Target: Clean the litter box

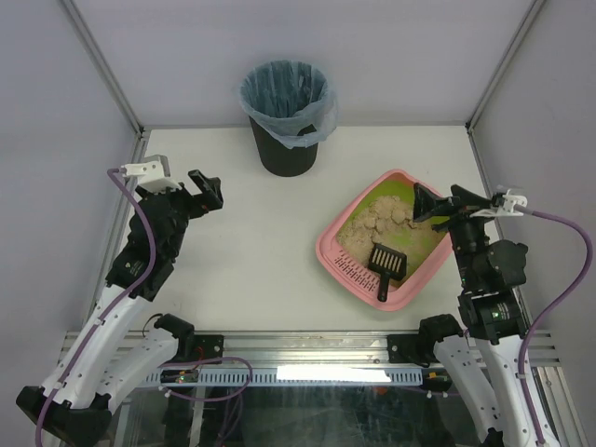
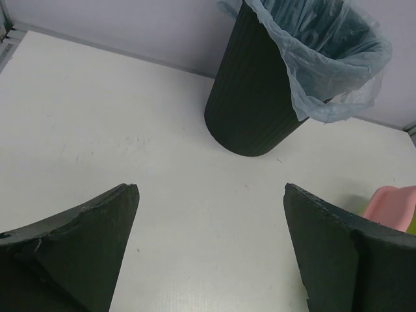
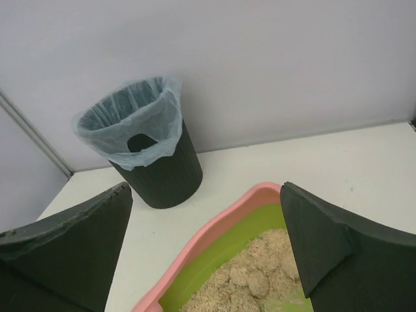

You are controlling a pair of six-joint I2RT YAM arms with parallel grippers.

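left hand [image 1: 207, 191] spread wide, empty | right hand [image 1: 430, 203] spread wide, empty, above litter box [image 1: 325, 247]

1. No legible text, label, brand name, number or sign in any of the three views.
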